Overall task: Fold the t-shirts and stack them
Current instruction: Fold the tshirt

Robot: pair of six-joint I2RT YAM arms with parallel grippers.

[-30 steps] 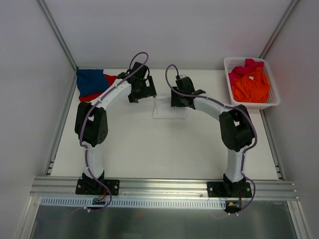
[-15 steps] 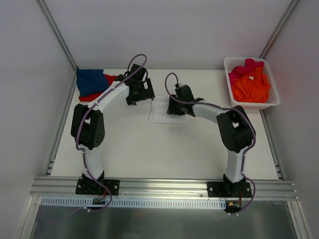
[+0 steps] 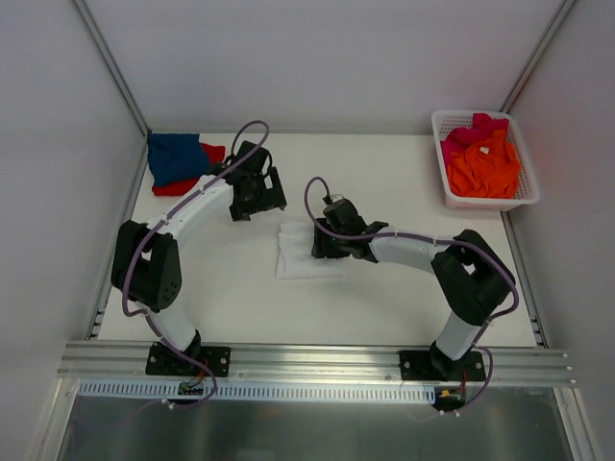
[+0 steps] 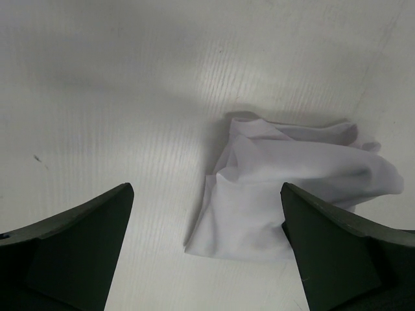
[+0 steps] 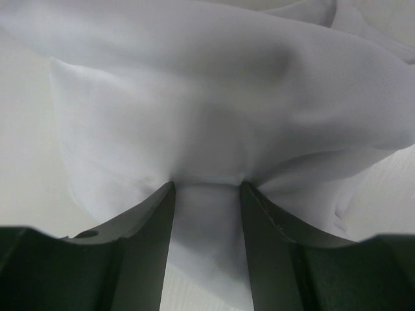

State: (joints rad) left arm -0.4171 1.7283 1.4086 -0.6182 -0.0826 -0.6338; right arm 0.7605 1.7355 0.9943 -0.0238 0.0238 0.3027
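In the top view the right gripper [image 3: 321,246] hides its own fingertips under its black wrist, at the right edge of the soft white cloth t-shirt [image 3: 300,257]. This shirt lies as a roughly square folded pad at the middle of the frame, on the matte white table [image 3: 384,298]. The right wrist view settles the contact. The right gripper [image 5: 206,189] has its two dark fingers [image 5: 149,227] at a moderate gap, pressing on the white cloth t-shirt [image 5: 227,110] with no fold pinched between them. Creases fan out from the fingertips, and the cloth fills the frame and runs off its upper edge.

The left gripper [image 3: 256,194] sits up and left of the pad, apart from it. In the left wrist view the left gripper [image 4: 206,191] stands wide with nothing between its fingers. Both fingers are cut off by the lower corners, and the rumpled shirt [image 4: 292,188] lies just beyond the right one.

At upper left, a blue cloth t-shirt [image 3: 173,157] covers most of a red cloth t-shirt [image 3: 212,153]. At upper right, a white plastic lattice basket [image 3: 487,202] holds a crumpled orange cloth t-shirt [image 3: 485,168], with a pink cloth t-shirt [image 3: 469,130] seemingly partly beneath it.
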